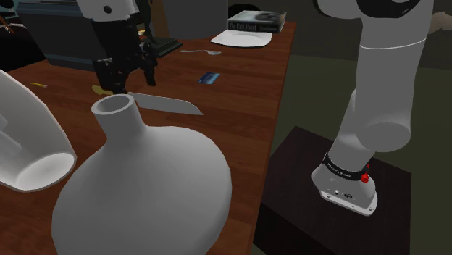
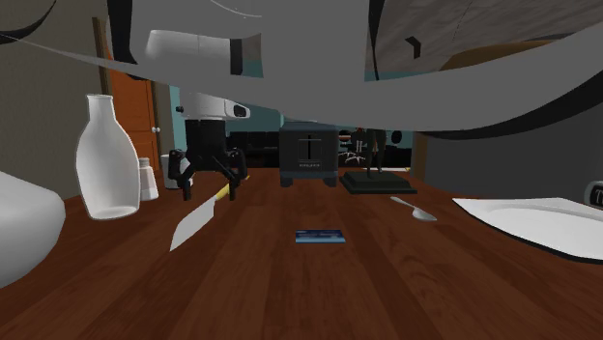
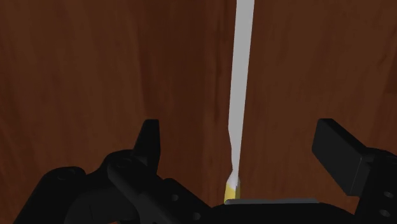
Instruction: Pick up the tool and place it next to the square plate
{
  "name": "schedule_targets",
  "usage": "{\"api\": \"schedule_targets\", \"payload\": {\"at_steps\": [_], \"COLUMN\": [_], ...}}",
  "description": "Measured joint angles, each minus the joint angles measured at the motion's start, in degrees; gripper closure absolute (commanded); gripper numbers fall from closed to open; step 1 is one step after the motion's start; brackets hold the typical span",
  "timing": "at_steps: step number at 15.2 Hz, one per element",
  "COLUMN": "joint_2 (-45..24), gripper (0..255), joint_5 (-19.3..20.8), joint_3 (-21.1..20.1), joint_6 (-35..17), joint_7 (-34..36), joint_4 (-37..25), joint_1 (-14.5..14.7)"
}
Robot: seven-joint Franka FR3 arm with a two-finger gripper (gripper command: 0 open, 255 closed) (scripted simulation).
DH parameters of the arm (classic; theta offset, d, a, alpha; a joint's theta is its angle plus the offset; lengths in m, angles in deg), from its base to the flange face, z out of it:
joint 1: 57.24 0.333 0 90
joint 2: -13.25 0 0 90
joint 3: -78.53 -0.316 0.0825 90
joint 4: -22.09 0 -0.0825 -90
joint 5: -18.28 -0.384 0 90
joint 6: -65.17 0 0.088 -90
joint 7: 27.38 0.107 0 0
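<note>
Yellow-handled knife (image 1: 168, 106) sits between the wide-spread fingers of the black gripper (image 2: 208, 185) over a dark wooden table (image 1: 250, 94). Neither finger touches it, and its grey blade points away from the hand. It does not rest flat on the wood. The white square plate (image 1: 243, 38) stands well apart at the table's far end, near a book (image 1: 258, 20). A blue card (image 1: 208, 77) and a spoon (image 1: 199, 51) lie between knife and plate.

Shoulder view looks down over the table (image 1: 246, 80); second exterior skims it low.
</note>
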Motion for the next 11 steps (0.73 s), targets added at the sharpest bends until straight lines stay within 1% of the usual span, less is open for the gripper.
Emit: {"api": "schedule_targets", "payload": {"at_steps": [4, 9, 10, 11], "joint_2": [0.44, 0.60, 0.60, 0.60], "gripper": [0, 0, 255, 255], "joint_5": [-0.19, -0.26, -0.26, -0.26], "joint_3": [0.01, 0.02, 0.02, 0.02], "joint_6": [-2.78, -3.15, -3.15, -3.15], "joint_7": [0.11, 0.06, 0.06, 0.06], "joint_4": [3.19, 3.68, 3.68, 3.68], "joint_1": [-0.27, -0.36, -0.36, -0.36]}}
